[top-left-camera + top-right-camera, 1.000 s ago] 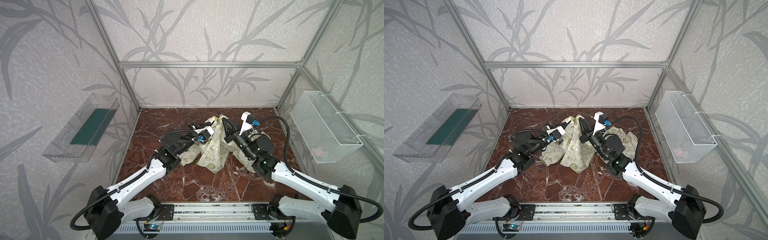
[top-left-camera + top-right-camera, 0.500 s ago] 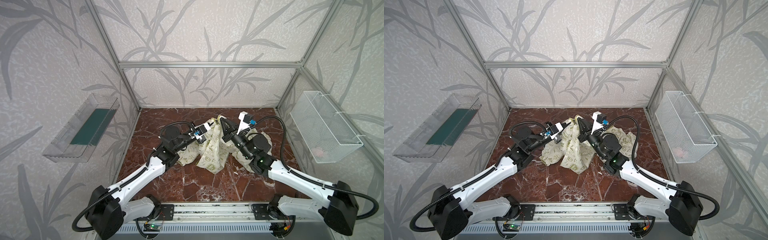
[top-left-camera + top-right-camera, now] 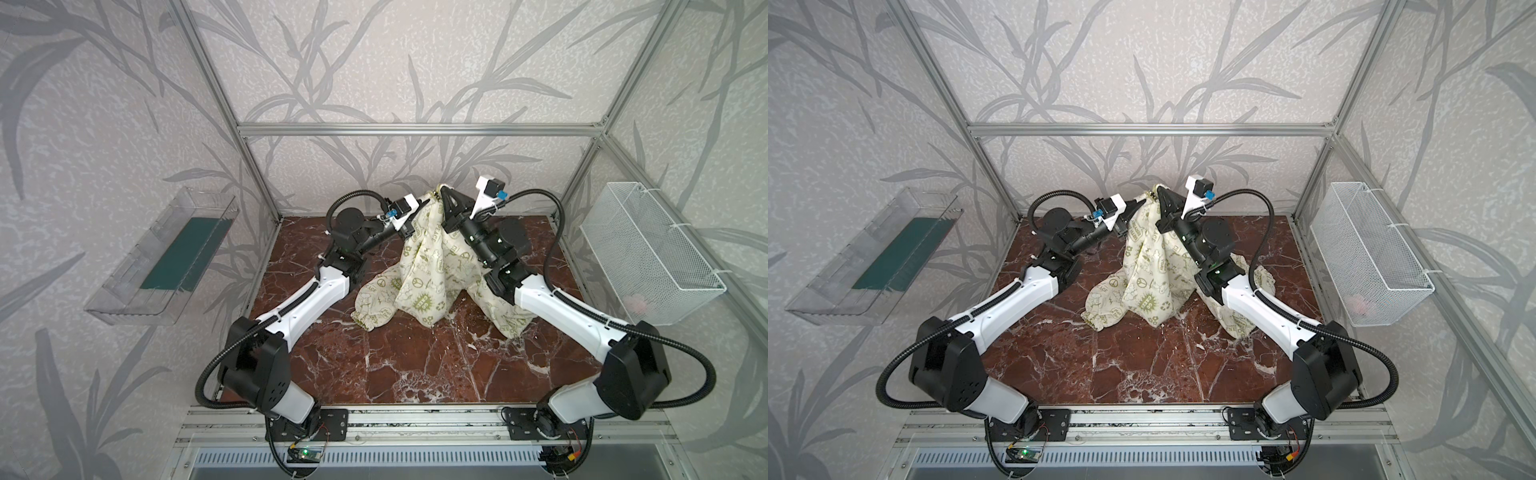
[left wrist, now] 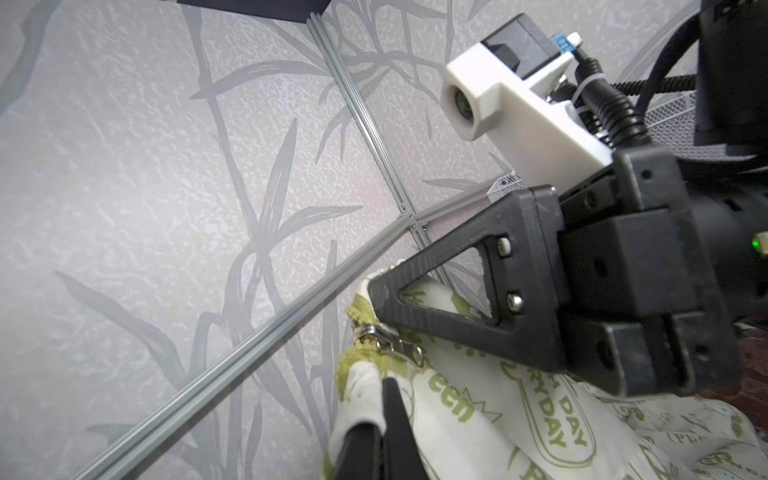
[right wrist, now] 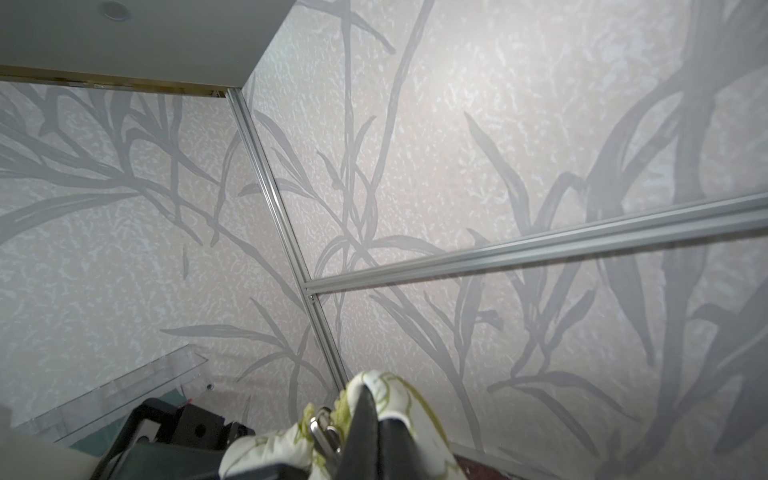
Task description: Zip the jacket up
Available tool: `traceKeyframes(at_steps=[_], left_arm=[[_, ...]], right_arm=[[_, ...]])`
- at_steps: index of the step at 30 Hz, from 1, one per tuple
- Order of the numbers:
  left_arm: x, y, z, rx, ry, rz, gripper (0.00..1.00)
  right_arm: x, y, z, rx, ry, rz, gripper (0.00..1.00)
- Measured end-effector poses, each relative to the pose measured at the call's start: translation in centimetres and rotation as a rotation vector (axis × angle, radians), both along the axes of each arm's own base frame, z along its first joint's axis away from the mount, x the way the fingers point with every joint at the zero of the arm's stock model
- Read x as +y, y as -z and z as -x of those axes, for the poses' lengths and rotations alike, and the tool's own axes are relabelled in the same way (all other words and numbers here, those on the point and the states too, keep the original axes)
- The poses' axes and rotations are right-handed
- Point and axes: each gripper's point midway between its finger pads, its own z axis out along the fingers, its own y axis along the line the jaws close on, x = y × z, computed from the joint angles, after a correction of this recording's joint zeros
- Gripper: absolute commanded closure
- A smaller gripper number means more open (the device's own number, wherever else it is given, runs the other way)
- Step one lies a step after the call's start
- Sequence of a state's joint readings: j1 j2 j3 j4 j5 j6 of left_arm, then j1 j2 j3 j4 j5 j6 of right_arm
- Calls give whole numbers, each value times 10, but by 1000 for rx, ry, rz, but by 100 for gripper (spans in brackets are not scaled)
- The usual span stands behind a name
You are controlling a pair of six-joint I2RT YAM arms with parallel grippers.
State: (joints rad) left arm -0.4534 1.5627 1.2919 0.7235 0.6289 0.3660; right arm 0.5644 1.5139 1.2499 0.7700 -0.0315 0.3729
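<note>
The jacket (image 3: 419,266) (image 3: 1146,266), cream with olive prints, hangs like a tent from its top, and its lower folds rest on the marble table (image 3: 415,365). My left gripper (image 3: 424,202) (image 4: 380,399) is shut on the cream edge just below the zipper slider (image 4: 388,343). My right gripper (image 3: 442,191) (image 5: 376,409) is shut on the fabric at the very top, right beside the metal slider (image 5: 322,428). Both grippers meet at the peak, a short way apart. The green zipper teeth (image 4: 357,316) show between them.
A clear plastic tray (image 3: 166,253) with a green base hangs on the left wall. A white wire basket (image 3: 648,253) hangs on the right wall. Aluminium frame posts (image 3: 257,166) stand at the back corners, well off to either side of the raised grippers.
Both grippers have risen and moved toward the back wall, pulling the jacket's top higher. The jacket now hangs longer and narrower. Both stayed shut on the fabric.
</note>
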Motion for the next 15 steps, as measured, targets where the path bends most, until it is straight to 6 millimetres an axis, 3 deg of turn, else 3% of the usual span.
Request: traceKeyframes(at_steps=[4, 8, 10, 12, 15], left_arm=[[8, -46, -3, -106, -9, 44, 100], [9, -56, 7, -137, 14, 50, 100], [8, -43, 12, -106, 42, 34, 100], [6, -16, 20, -34, 85, 12, 100], [5, 38, 37, 132, 156, 0, 100]], right_arm=[[-1, -44, 8, -93, -26, -9, 100], [-5, -50, 19, -120, -40, -8, 100], [-8, -34, 25, -97, -45, 3, 100], [-10, -5, 31, -48, -56, 25, 100], [-12, 53, 44, 68, -89, 59, 100]])
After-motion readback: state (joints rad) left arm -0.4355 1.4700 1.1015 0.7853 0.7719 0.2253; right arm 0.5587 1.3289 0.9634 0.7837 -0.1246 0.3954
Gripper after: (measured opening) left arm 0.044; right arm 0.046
